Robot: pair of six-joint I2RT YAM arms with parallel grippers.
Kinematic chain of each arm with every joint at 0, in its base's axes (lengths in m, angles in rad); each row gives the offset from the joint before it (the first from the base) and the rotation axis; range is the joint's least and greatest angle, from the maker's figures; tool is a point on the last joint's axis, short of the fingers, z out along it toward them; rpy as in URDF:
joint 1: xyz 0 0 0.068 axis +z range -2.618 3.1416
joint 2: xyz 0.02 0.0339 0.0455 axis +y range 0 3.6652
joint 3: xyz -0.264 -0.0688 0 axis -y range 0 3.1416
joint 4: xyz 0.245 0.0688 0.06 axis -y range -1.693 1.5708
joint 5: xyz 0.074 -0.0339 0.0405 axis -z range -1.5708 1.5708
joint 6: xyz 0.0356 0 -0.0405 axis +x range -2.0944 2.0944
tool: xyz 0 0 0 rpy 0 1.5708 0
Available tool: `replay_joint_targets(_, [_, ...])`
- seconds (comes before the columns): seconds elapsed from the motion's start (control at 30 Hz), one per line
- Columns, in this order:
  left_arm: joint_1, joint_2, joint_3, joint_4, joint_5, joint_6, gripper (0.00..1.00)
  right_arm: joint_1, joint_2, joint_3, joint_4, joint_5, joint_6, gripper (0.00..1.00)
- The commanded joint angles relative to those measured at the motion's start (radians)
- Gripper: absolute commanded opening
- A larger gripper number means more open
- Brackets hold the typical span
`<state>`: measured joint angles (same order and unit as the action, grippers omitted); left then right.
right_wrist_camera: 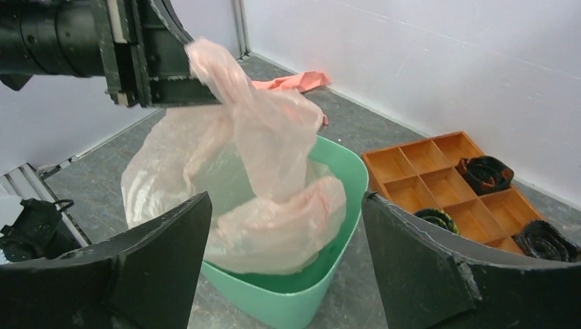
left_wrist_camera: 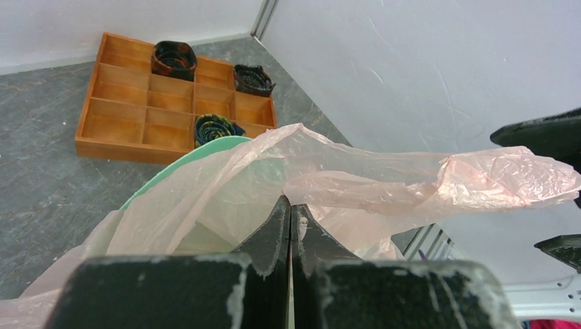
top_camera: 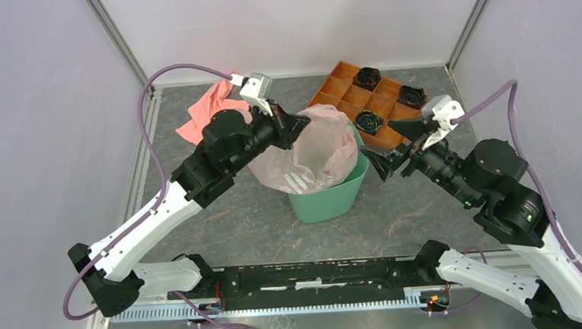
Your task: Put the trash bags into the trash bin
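The pale pink translucent trash bag (top_camera: 310,152) hangs half inside the mint-green trash bin (top_camera: 334,198) at the table's middle, spilling over the bin's left rim. My left gripper (top_camera: 295,124) is shut on the bag's upper edge and holds it above the bin; in the left wrist view its jaws (left_wrist_camera: 290,205) pinch the film (left_wrist_camera: 384,181) with the bin's rim (left_wrist_camera: 205,154) below. My right gripper (top_camera: 379,159) is open and empty just right of the bin. In the right wrist view the bag (right_wrist_camera: 264,171) and bin (right_wrist_camera: 315,288) lie between its fingers (right_wrist_camera: 164,253).
An orange compartment tray (top_camera: 345,92) with dark rolled items stands at the back right, close behind the bin. A salmon-pink cloth (top_camera: 205,112) lies at the back left under the left arm. White walls close in the sides and back.
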<state>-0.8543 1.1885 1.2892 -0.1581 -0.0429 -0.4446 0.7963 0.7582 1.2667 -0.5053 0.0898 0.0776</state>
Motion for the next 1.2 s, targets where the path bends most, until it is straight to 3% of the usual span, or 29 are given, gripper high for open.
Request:
replay_joint_targets(0.0, [-0.002,-0.052,-0.037,0.115,-0.058,-0.067,0.02,-0.001,-0.008,-0.064,-0.061,-0.012,0.022,0.85])
replay_joint_targets(0.13, [-0.002,-0.051,-0.044,0.138,-0.054,-0.093,0.02,-0.002,0.083,-0.082,0.008,-0.2,0.052,0.69])
replay_joint_targets(0.23, [-0.002,-0.046,-0.041,0.149,-0.052,-0.109,0.02,-0.002,0.134,-0.109,0.061,-0.239,0.058,0.66])
replay_joint_targets(0.27, [-0.002,-0.044,-0.041,0.151,-0.055,-0.113,0.02,-0.002,0.152,-0.117,0.066,-0.233,0.059,0.63])
replay_joint_targets(0.47, [-0.002,-0.043,0.025,0.154,-0.096,-0.112,0.02,0.003,0.237,-0.225,0.059,-0.097,0.033,0.27])
replay_joint_targets(0.6, [-0.002,-0.051,0.073,0.203,-0.148,-0.106,0.02,0.011,0.295,-0.238,0.044,0.007,0.009,0.2])
replay_joint_targets(0.7, [-0.002,-0.059,0.078,0.241,-0.14,-0.128,0.02,0.013,0.335,-0.234,0.018,0.071,0.002,0.21])
replay_joint_targets(0.87, [-0.002,-0.036,0.052,0.242,-0.066,-0.191,0.02,0.014,0.357,-0.177,-0.039,0.116,0.032,0.42])
replay_joint_targets(1.03, [-0.002,-0.038,-0.001,0.263,-0.03,-0.228,0.02,0.013,0.162,-0.123,0.005,0.093,0.105,0.67])
replay_joint_targets(1.17, [-0.008,-0.01,0.01,0.28,0.018,-0.25,0.02,0.014,0.094,-0.046,-0.074,0.172,0.135,0.8])
